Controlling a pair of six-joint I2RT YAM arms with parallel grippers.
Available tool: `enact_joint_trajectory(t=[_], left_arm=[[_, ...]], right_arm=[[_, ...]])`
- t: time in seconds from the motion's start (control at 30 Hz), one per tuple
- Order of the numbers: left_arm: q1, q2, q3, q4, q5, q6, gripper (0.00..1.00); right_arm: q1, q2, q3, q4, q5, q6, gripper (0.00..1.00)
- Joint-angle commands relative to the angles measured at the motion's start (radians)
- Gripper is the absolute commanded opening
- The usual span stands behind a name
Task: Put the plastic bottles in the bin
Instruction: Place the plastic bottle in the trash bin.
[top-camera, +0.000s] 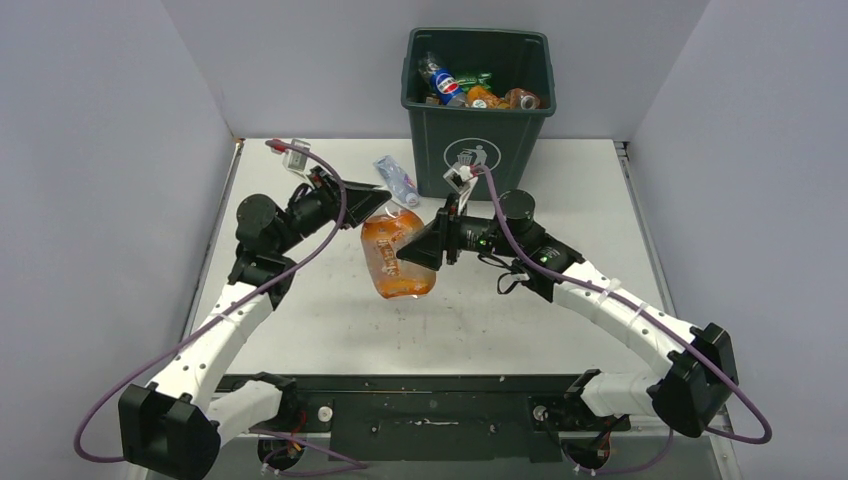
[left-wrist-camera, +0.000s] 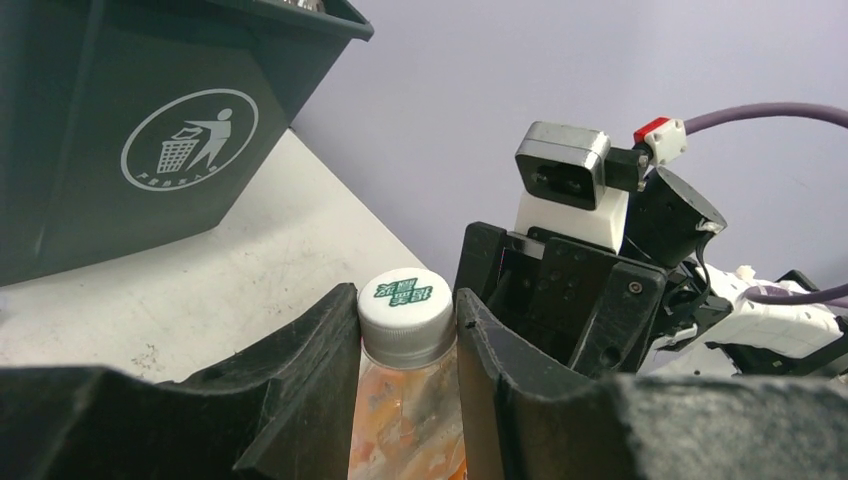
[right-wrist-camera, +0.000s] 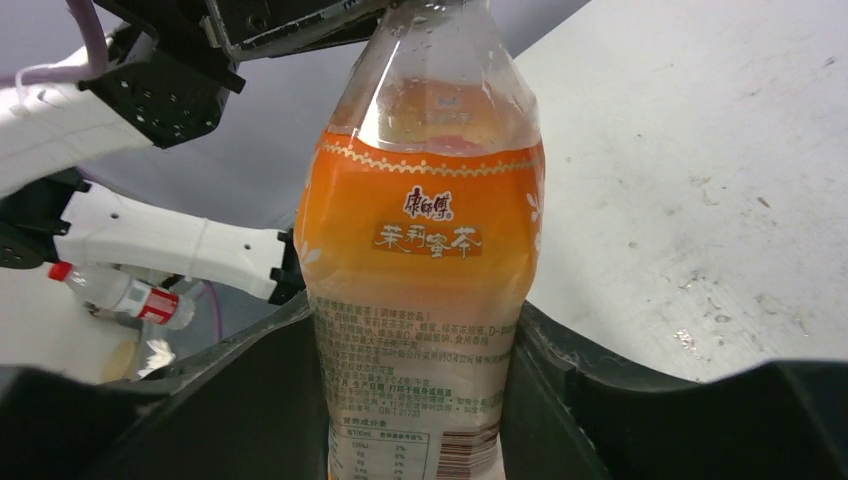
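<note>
An orange-labelled plastic bottle (top-camera: 393, 258) hangs above the table between my two arms. My left gripper (top-camera: 386, 208) is shut on its white cap (left-wrist-camera: 405, 305), one finger pressed on each side. My right gripper (top-camera: 418, 256) grips the bottle's lower body (right-wrist-camera: 430, 230), both fingers touching the label's sides. The dark green bin (top-camera: 480, 150) stands at the table's far edge, with several bottles (top-camera: 470, 90) inside it. In the left wrist view the bin (left-wrist-camera: 120, 150) fills the upper left. A clear crushed bottle (top-camera: 397, 180) lies on the table just left of the bin.
Grey walls close in the table on the left, right and back. In the right wrist view a clear bottle with a red cap (right-wrist-camera: 120, 293) lies beyond the left arm. A black rail (top-camera: 430, 385) runs along the near edge between the arm bases.
</note>
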Motion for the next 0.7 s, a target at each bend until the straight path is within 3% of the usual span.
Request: enact_joint_trajectory(t=[0.0,0.03,0.1,0.13,0.37,0.47,0.67], left_arm=[[-0.017,-0.044,0.03,0.047,-0.038,-0.021,0.11],[-0.017,-0.053,0.026,0.048,-0.061,-0.026,0.32],[-0.012,-0.085,0.009,0.033,-0.132,-0.025,0.88],[-0.01,-0.109,-0.002,0.023,-0.185,-0.022,0.98],[0.019,-0.279,-0.142,-0.007,-0.531,0.011,0.96],[0.022,-0.303,-0.175,-0.053,-0.569,0.037,0.96],[0.029,-0.303,-0.247,-0.078,-0.584,0.034,0.96]], right_arm=[[0.0,0.022,0.023,0.069,-0.007,0.018,0.44],[-0.004,0.019,0.033,0.068,0.001,0.016,0.42],[-0.022,0.008,0.068,0.062,0.031,0.009,0.39],[-0.045,0.003,0.092,0.048,0.061,0.003,0.39],[-0.276,0.008,0.296,0.152,0.463,-0.052,0.42],[-0.304,0.104,0.427,0.191,0.607,-0.114,0.42],[-0.342,0.417,0.779,0.112,0.673,-0.141,0.41]])
